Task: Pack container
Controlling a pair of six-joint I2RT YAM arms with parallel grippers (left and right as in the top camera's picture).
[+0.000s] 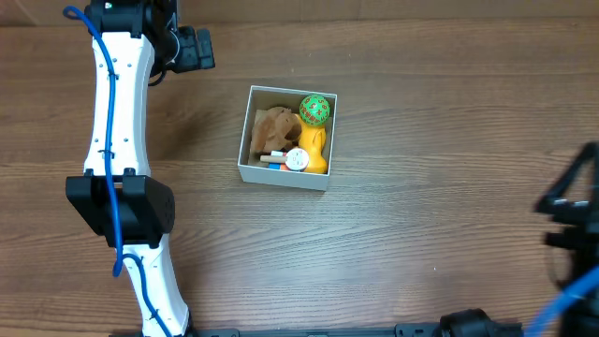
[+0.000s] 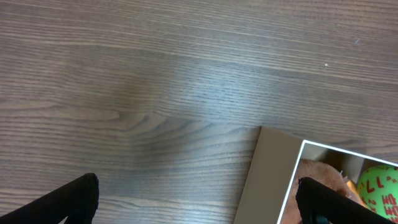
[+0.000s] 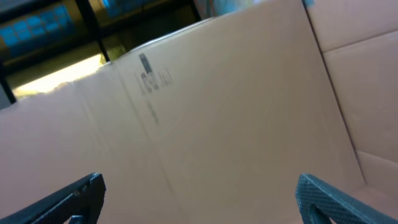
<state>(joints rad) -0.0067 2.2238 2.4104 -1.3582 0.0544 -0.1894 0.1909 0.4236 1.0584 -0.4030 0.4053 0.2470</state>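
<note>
The container (image 1: 245, 140), a square box with white walls and a brown inside, sits mid-table. It holds a brown plush toy (image 1: 276, 124), a green ball with red marks (image 1: 315, 109), a yellow toy (image 1: 314, 150) and a small white round piece (image 1: 297, 159). My left gripper (image 1: 198, 49) is open and empty, up and left of the box. In the left wrist view its fingers (image 2: 199, 202) spread wide, with the box corner (image 2: 273, 174) and the green ball (image 2: 379, 190) at lower right. My right gripper (image 3: 199, 199) is open and empty, facing a cardboard surface (image 3: 236, 124). The right arm (image 1: 571, 225) sits at the table's right edge.
The left arm (image 1: 117, 140) runs down the left side of the wooden table (image 1: 421, 140). The right wrist view shows only large cardboard boxes and blue shelving (image 3: 37, 25) off the table.
</note>
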